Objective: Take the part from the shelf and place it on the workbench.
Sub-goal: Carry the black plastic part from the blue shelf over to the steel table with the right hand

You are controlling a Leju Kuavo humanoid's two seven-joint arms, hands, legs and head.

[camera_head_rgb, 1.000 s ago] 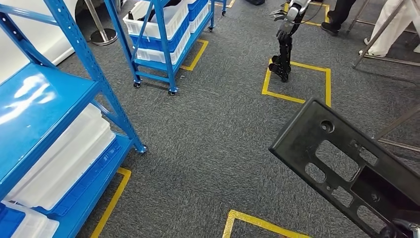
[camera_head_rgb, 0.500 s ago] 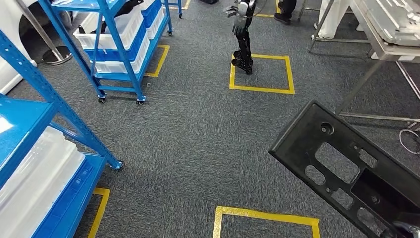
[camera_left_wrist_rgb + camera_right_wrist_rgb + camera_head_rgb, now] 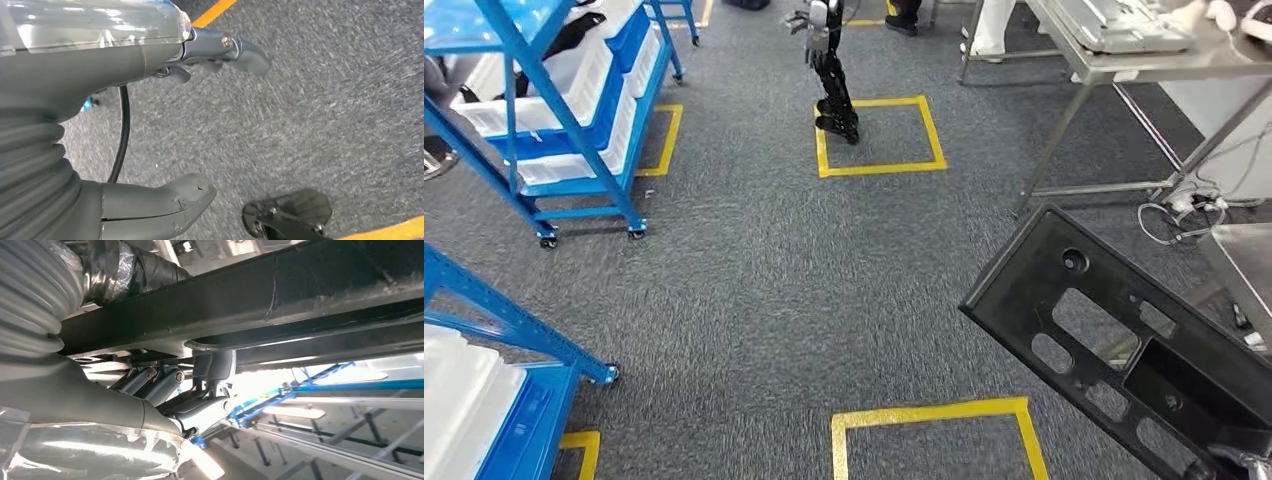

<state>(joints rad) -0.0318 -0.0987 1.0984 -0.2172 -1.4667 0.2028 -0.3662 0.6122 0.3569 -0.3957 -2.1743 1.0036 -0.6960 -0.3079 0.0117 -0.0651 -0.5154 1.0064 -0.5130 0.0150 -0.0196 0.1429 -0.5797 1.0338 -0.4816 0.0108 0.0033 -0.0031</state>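
Grey carpet with yellow floor squares [image 3: 879,137] lies under the black part [image 3: 1124,350], which your right hand [image 3: 165,395] grips from beneath at one end, left hand [image 3: 150,125] hanging slack-fingered, empty; judge it rigid, long, lever-prone, so support nearer mid-span before reaching the workbench [image 3: 1124,55].

Industrial workshop or robot test floor. Grey carpet [image 3: 754,290] marked with yellow taped squares [image 3: 879,135]. Blue steel racks on castors [image 3: 554,120] holding white and blue bins [image 3: 544,75], well left of the right hand [image 3: 1239,462]. Stainless steel workbench [image 3: 1124,45] on metal legs, ahead of that hand, with cables [image 3: 1174,205] on the floor beneath. Another humanoid robot's arm [image 3: 829,70] hangs farther ahead.
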